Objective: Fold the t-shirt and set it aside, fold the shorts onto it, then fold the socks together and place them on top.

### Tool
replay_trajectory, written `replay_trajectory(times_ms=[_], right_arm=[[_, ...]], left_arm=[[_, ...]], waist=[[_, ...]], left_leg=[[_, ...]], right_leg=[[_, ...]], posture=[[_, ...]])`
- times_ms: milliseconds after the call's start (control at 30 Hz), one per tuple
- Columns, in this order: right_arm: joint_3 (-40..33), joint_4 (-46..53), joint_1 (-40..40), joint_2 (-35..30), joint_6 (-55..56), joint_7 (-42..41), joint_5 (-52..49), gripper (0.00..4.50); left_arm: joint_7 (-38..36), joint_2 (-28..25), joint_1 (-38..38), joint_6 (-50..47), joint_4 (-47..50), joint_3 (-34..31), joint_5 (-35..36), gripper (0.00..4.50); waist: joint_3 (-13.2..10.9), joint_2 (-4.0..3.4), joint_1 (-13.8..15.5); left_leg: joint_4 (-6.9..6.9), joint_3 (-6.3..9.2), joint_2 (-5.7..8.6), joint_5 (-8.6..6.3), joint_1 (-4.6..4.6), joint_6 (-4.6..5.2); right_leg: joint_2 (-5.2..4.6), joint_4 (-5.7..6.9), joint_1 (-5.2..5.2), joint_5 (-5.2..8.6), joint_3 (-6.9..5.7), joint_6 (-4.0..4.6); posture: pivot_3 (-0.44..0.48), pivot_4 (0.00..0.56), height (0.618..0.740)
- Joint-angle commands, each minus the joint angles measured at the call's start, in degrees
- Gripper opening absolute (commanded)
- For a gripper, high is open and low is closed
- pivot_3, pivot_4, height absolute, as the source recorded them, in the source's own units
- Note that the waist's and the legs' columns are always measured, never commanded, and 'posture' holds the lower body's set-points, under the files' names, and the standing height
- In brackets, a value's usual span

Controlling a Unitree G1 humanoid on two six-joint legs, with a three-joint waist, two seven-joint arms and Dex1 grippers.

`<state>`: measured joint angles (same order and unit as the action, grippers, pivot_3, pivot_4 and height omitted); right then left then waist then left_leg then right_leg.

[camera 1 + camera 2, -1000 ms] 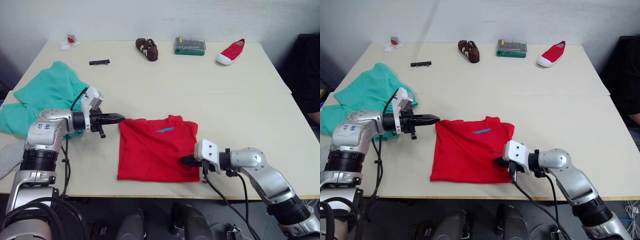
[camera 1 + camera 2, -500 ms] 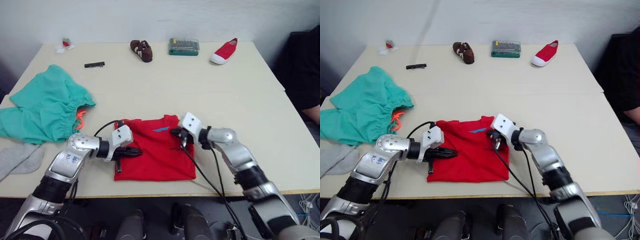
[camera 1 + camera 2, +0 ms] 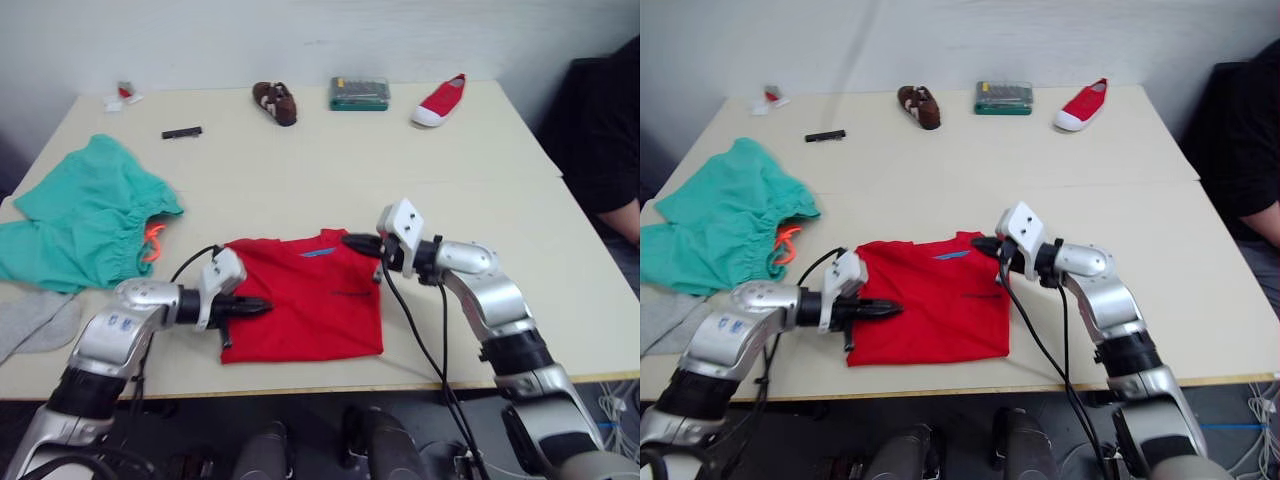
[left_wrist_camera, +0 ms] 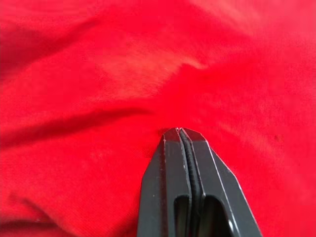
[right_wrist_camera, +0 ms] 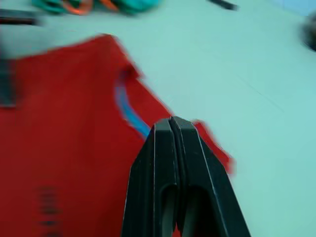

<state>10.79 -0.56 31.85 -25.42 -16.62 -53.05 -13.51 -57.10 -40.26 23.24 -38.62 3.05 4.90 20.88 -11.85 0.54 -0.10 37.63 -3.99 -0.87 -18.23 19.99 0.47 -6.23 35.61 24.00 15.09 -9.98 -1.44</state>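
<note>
**Both grippers closed at the folded shirt**

The left gripper (image 3: pixel 262 305) is seen with fingers pressed together, tips on the t-shirt (image 3: pixel 305 300) at its 9 o'clock edge. The right gripper (image 3: pixel 352 240) is likewise closed, empty, just over the collar corner at 1 o'clock. The shirt is laid folded near the table (image 3: pixel 450 190) front edge. The shorts (image 3: pixel 85 220) are found at 10 o'clock, the socks (image 3: pixel 35 320) at 9.

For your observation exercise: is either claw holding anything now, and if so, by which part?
Nothing is held. Both the left claw and right claw are shut with no cloth between the fingers, the left moving low on the t-shirt, the right moving above its collar corner.
</note>
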Motion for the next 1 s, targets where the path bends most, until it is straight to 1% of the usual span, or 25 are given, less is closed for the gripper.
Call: replay_trajectory(times_ms=[33, 67, 100, 133, 200, 300, 400, 467, 500, 600, 700, 767, 867, 933, 1000], right_arm=[[3.4, 9.6, -5.3, -4.0, -3.4, -4.5, -1.0, 0.0], [4.3, 10.4, -6.6, -5.0, -3.5, -4.8, 0.0, 0.0], [5.9, 10.3, -7.9, -6.7, -1.8, -5.2, 2.4, 0.0], [7.0, 10.3, -8.8, -7.9, -0.6, -5.4, 4.2, 0.0], [8.2, 10.3, -10.1, -10.0, 1.2, -6.1, 6.4, 0.0], [6.7, 12.6, -12.3, -11.9, -1.0, -6.2, 5.4, 0.0], [4.9, 15.8, -15.2, -14.7, -2.2, -6.9, 4.4, 0.0], [2.9, 18.4, -17.3, -16.1, -3.9, -7.1, 2.4, 0.0], [1.5, 19.8, -18.3, -16.5, -5.5, -7.0, 0.8, 0.0], [-7.9, 26.2, -21.2, -16.9, -16.0, -5.0, -10.0, 0.0], [-14.4, 29.4, -22.6, -19.1, -22.1, -2.9, -13.9, 0.0], [-19.5, 30.9, -23.7, -21.0, -28.8, -2.6, -19.3, 0.0], [-26.6, 31.2, -24.9, -22.6, -39.8, -1.3, -28.9, 0.56], [-29.8, 30.3, -25.3, -22.9, -46.5, -0.2, -34.9, 1.23], [-31.3, 28.6, -25.2, -22.5, -51.2, 1.4, -38.8, 1.95]], left_arm=[[0.3, 1.0, 7.0, -2.6, -4.6, -1.4, 1.2, 0.04], [0.2, 1.0, 8.5, -1.2, -7.0, -0.3, -0.6, 0.04], [0.5, 0.6, 10.2, 1.9, -11.7, 1.5, -3.8, 0.04], [0.6, 0.2, 11.4, 4.3, -15.1, 2.7, -6.1, 0.04], [1.6, 0.3, 14.5, 7.7, -23.4, 3.1, -9.0, 0.04], [3.3, -0.3, 19.1, 14.1, -34.7, 2.3, -12.3, 0.04], [3.6, -1.1, 22.2, 18.1, -40.4, 0.8, -13.2, 0.04], [2.0, -1.9, 22.9, 18.9, -40.5, -0.6, -12.4, 0.04], [0.5, -2.5, 22.7, 19.0, -39.4, -1.4, -11.5, 0.04], [-6.6, -6.8, 18.2, 15.5, -25.5, -6.0, -5.0, 0.04], [-7.5, -8.7, 14.2, 10.1, -14.8, -9.8, 0.0, 0.64], [-9.8, -9.8, 10.6, 6.4, -6.7, -12.6, 5.1, 1.25], [-11.6, -10.8, 5.2, 1.4, 4.8, -16.3, 12.6, 2.18], [-11.2, -10.8, 1.5, 0.6, 10.9, -17.6, 15.0, 2.83], [-10.7, -10.4, -1.3, 1.2, 14.8, -18.2, 16.1, 3.52]], waist=[[0.0, 0.04, 0.8], [0.0, 0.04, 1.0], [0.0, 0.03, 1.1], [0.0, 0.04, 1.2], [0.0, 0.05, 1.1], [0.1, 0.22, 1.2], [0.0, 0.22, 1.4], [0.0, 0.24, 1.5], [0.0, 0.3, 1.5], [-0.1, 0.44, 1.3], [-0.2, 0.47, 1.4], [-0.2, 0.47, 1.5], [-0.2, 0.47, 1.6], [-0.2, 0.47, 1.6], [-0.2, 0.47, 1.6]], left_leg=[[0.16, 0.1, 0.03, 0.0, 0.29, 0.0], [0.33, 0.07, 0.04, 0.04, 0.51, -0.12], [0.44, 0.04, 0.06, 0.02, 0.65, -0.13], [0.45, -0.05, 0.13, 0.0, 0.64, -0.09], [0.45, -0.26, 0.17, -0.08, 0.64, 0.05], [0.45, -0.39, 0.14, -0.11, 0.62, 0.1], [0.45, -0.39, 0.13, -0.13, 0.6, 0.08], [0.44, -0.4, 0.13, -0.16, 0.6, 0.11], [0.45, -0.4, 0.13, -0.2, 0.6, 0.13], [0.44, -0.4, 0.11, -0.22, 0.68, 0.14], [0.47, -0.38, 0.05, -0.24, 0.79, 0.11], [0.5, -0.36, 0.07, -0.29, 0.79, 0.18], [0.48, -0.3, 0.07, -0.37, 0.79, 0.22], [0.47, -0.26, 0.07, -0.37, 0.83, 0.23], [0.48, -0.24, 0.06, -0.38, 0.84, 0.24]], right_leg=[[-0.01, 0.03, 0.17, -0.01, -0.04, 0.01], [-0.01, 0.08, 0.38, -0.02, -0.01, 0.03], [-0.01, 0.09, 0.46, -0.03, -0.01, 0.03], [-0.04, 0.08, 0.48, -0.05, 0.04, 0.02], [-0.08, 0.02, 0.52, -0.08, 0.08, -0.02], [-0.06, -0.03, 0.54, -0.08, 0.12, -0.03], [-0.06, -0.04, 0.53, -0.08, 0.13, -0.03], [-0.07, -0.06, 0.53, -0.08, 0.13, -0.03], [-0.07, -0.07, 0.53, -0.08, 0.14, -0.03], [-0.06, -0.09, 0.58, -0.08, 0.13, -0.02], [-0.04, -0.05, 0.61, -0.09, 0.1, -0.01], [-0.07, -0.14, 0.56, -0.09, 0.11, -0.02], [-0.07, -0.41, 0.52, -0.09, 0.11, -0.02], [-0.07, -0.45, 0.52, -0.09, 0.11, -0.02], [-0.07, -0.46, 0.52, -0.1, 0.1, -0.02]], posture=[[0.0, 0.15, 0.74], [0.0, 0.15, 0.74], [0.0, 0.15, 0.74], [0.0, 0.15, 0.74], [0.0, 0.15, 0.74], [0.0, 0.15, 0.74], [0.0, 0.15, 0.74], [0.0, 0.15, 0.74], [0.0, 0.15, 0.74], [0.0, 0.15, 0.74], [0.0, 0.15, 0.74], [0.0, 0.15, 0.74], [0.0, 0.15, 0.74], [0.0, 0.15, 0.74], [0.0, 0.15, 0.74]])
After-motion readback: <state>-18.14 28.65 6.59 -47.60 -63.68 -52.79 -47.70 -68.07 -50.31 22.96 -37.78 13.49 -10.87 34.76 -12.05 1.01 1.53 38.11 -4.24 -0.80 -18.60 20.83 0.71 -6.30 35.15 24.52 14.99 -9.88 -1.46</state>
